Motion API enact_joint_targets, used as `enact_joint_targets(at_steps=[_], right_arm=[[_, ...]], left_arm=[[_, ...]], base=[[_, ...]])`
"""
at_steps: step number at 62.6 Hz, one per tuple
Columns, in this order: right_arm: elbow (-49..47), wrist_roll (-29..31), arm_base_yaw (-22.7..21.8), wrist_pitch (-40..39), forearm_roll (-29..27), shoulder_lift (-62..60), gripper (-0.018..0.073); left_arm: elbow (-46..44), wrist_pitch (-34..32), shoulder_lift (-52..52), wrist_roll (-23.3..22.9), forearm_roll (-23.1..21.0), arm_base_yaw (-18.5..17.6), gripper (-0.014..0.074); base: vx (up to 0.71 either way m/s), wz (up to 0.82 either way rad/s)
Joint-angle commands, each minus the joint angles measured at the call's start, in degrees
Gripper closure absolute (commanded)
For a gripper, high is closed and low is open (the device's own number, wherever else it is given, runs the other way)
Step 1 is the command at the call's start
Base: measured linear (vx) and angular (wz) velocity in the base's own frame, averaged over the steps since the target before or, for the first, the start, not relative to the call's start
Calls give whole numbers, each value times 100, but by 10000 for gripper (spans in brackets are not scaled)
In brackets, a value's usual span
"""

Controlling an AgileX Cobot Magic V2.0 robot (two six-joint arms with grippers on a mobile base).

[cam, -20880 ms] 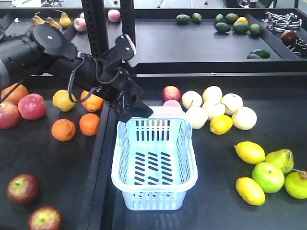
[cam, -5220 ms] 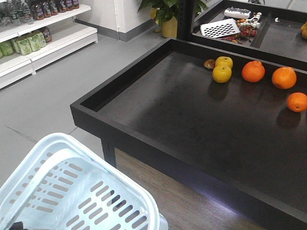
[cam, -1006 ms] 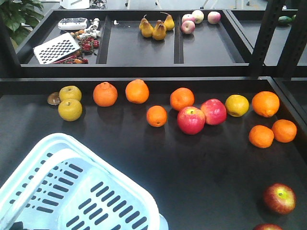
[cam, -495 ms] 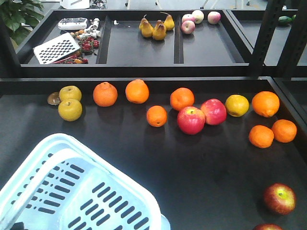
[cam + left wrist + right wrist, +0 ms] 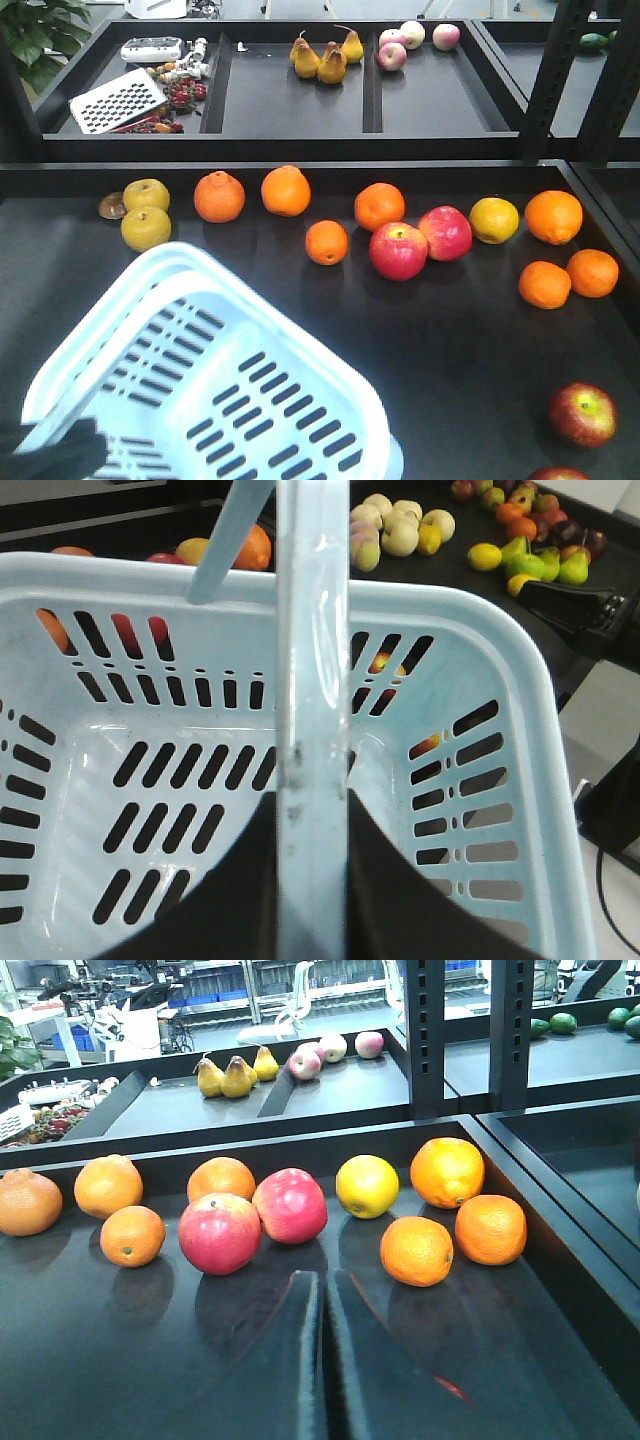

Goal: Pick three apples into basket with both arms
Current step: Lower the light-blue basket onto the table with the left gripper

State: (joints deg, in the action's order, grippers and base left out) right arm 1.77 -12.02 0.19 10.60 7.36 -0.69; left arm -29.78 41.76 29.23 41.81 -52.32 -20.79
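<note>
Over the table (image 5: 450, 330) front-left, left gripper (image 5: 312, 810) is clamped on the basket (image 5: 200, 370) handle (image 5: 312, 630). Right gripper (image 5: 322, 1295) fingers nearly touching, gripping nothing (dark apple (image 5: 583, 413) sits front-right, well apart from basket).

Basket (image 5: 215, 370) filling lower left, bare tray (image 5: 470, 350) to its right; dark apple (image 5: 583, 413) standing clear, oranges (image 5: 545, 284) crowded behind

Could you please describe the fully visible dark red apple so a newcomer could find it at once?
On the black table, look right of the pale blue basket, toward the near right corner. The dark red apple lies there, duller than the two pink-red apples farther back, with a yellow-green patch around its stem.
</note>
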Motion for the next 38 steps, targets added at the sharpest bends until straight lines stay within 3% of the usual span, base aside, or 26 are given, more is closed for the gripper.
enact_joint_targets(at_steps=[1, 18, 38], right_arm=[[61, 41, -19, -428, 34, -13, 564], [61, 41, -19, -428, 34, -13, 564], [61, 41, -19, -428, 34, -13, 564]], left_arm=[[-561, -361, 646, 621, -558, -20, 603], [-2070, 363, 2887, 1830, -540, -20, 603], [-3831, 1238, 5231, 2576, -540, -26, 603]], base=[[0, 0], [0, 0], [0, 0]])
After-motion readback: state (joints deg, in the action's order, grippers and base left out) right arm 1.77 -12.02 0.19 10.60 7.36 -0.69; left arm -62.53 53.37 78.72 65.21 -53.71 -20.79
